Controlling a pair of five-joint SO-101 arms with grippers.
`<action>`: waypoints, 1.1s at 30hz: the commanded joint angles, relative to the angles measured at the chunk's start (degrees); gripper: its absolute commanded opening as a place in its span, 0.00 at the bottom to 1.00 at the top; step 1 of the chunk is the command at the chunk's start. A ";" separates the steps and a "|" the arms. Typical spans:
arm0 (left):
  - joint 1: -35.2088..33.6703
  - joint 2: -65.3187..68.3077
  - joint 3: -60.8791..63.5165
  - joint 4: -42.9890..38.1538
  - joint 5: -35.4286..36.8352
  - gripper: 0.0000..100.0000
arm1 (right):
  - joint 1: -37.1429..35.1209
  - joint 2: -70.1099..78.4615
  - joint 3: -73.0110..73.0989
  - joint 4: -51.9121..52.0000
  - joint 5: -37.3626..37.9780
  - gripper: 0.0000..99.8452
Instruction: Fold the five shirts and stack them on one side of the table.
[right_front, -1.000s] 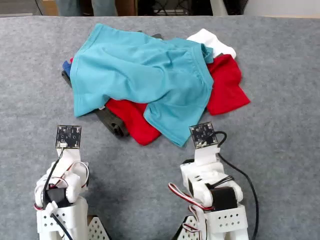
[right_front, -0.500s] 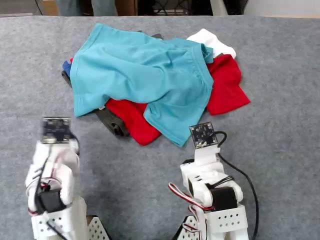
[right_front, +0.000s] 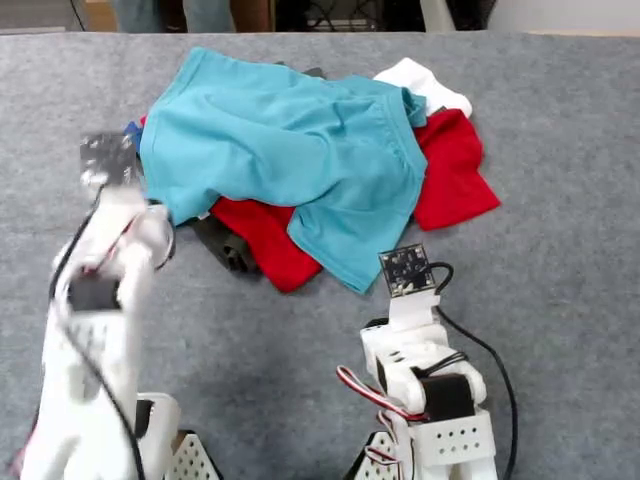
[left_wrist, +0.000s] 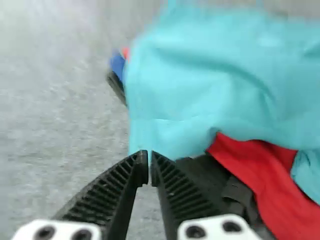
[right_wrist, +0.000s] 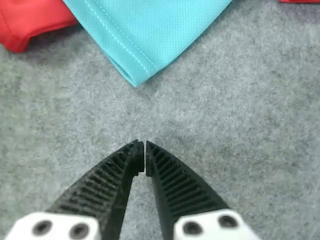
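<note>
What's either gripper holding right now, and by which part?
Nothing. The left gripper is shut and empty by the teal shirt; the right gripper is shut and empty over the table.

- Top shirt (right_front: 290, 150): plain turquoise; the right wrist view shows a fine mesh weave and a double row of paler stitching along the hem.
- Red shirt (right_front: 455, 170): solid red, no print.
- White shirt (right_front: 420, 80): plain white.
- Dark shirt (right_front: 222, 245): black to charcoal.
- Blue garment (right_front: 132, 133): a small patch of saturated blue.
- Table cover (right_front: 560, 280): mottled grey felt.
- Left gripper (left_wrist: 149, 167) and right gripper (right_wrist: 145, 152): black ribbed fingers on white mounts.
- Left arm (right_front: 95, 330) and right arm (right_front: 425, 375): white shells, black motors, red, white and black wiring.
</note>
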 joint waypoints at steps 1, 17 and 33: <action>1.80 17.05 -10.33 -1.05 6.77 0.21 | -0.53 -4.26 -0.31 0.35 -0.18 0.01; 1.98 57.49 -44.00 14.95 14.86 0.04 | -0.53 -4.26 -0.31 0.35 -0.18 0.01; 0.48 28.84 -50.07 37.45 0.09 0.03 | -0.62 -4.26 -0.31 0.35 -0.44 0.01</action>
